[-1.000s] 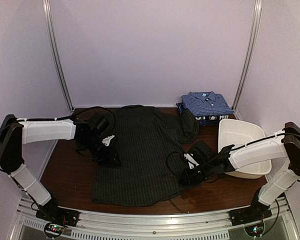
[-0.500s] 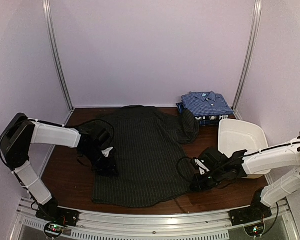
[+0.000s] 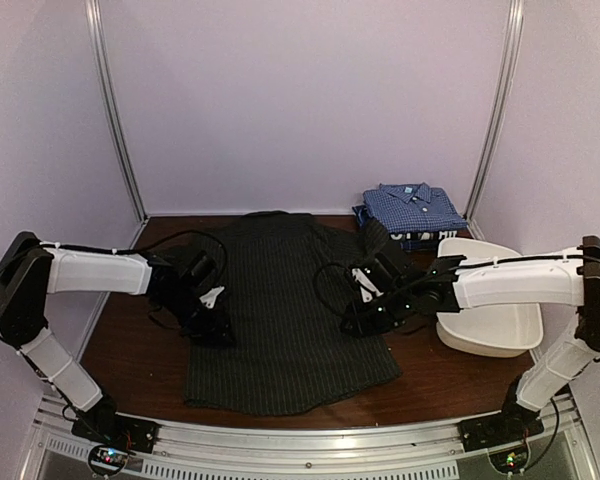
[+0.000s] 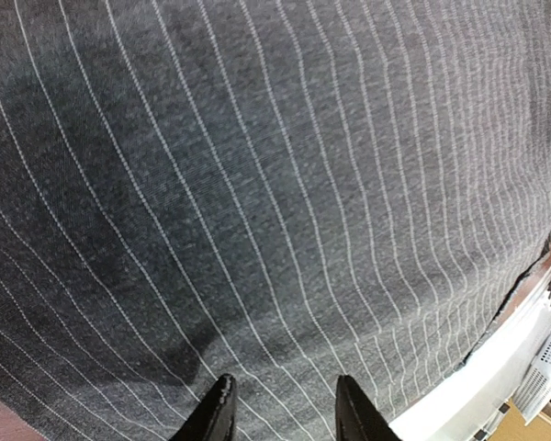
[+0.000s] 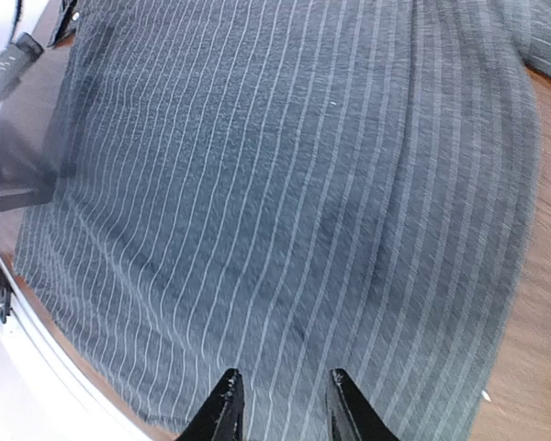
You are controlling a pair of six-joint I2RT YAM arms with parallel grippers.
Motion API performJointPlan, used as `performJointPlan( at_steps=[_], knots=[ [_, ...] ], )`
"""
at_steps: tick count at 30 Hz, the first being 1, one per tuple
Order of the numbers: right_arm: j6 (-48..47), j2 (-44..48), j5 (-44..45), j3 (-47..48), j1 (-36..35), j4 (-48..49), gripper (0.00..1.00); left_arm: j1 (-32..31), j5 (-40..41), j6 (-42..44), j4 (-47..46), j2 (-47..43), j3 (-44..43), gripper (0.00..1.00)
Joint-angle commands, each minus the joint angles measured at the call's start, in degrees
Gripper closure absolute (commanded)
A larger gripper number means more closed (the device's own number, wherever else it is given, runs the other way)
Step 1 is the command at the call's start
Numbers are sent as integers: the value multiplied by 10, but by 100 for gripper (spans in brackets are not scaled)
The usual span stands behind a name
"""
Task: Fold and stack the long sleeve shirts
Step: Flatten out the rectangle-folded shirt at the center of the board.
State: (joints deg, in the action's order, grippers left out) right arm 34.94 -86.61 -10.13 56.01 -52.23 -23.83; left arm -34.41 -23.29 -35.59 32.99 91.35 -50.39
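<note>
The left arm reaches in from its base, forearm nearly level, wrist bent so the left end effector (image 3: 208,312) points down, its two fingers (image 4: 222,413) parted with nothing between them. The right arm stretches long and low toward the middle, its right end effector (image 3: 363,308) tilted down, fingers (image 5: 223,409) likewise apart.

1. The far side is closed by a plain back wall (image 3: 300,100), painted pale lilac.
2. The same lilac is carried on the left wall (image 3: 30,120) and the right wall (image 3: 570,130).
3. A slim metal left upright (image 3: 118,110) and right upright (image 3: 493,110) are seen rising from the far corners.
4. A dark brown wooden bench (image 3: 130,335) is set between the walls.
5. Its near edge is finished by a silver aluminium rail (image 3: 310,440).
6. The space is lit softly and evenly.
</note>
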Motion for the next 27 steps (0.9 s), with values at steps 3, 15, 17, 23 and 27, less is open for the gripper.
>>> performJointPlan(
  at_steps=[3, 15, 17, 23, 27],
  knots=[
    [-29, -102, -12, 39, -17, 50, 68, -2, -12, -21, -15, -32, 30, 62],
    [-13, -144, -42, -30, -97, 64, 66, 0, 75, -45, 47, -71, 108, 61],
    [-7, -142, -43, -37, -110, 64, 64, 3, 90, -47, 63, -85, 105, 61],
    [-19, -117, -2, 2, -93, 34, 55, 10, 148, -56, 116, -109, 23, 60],
    [-40, -99, 18, 47, -58, 46, 47, 46, 205, -53, 131, -112, -41, 58]
  ],
)
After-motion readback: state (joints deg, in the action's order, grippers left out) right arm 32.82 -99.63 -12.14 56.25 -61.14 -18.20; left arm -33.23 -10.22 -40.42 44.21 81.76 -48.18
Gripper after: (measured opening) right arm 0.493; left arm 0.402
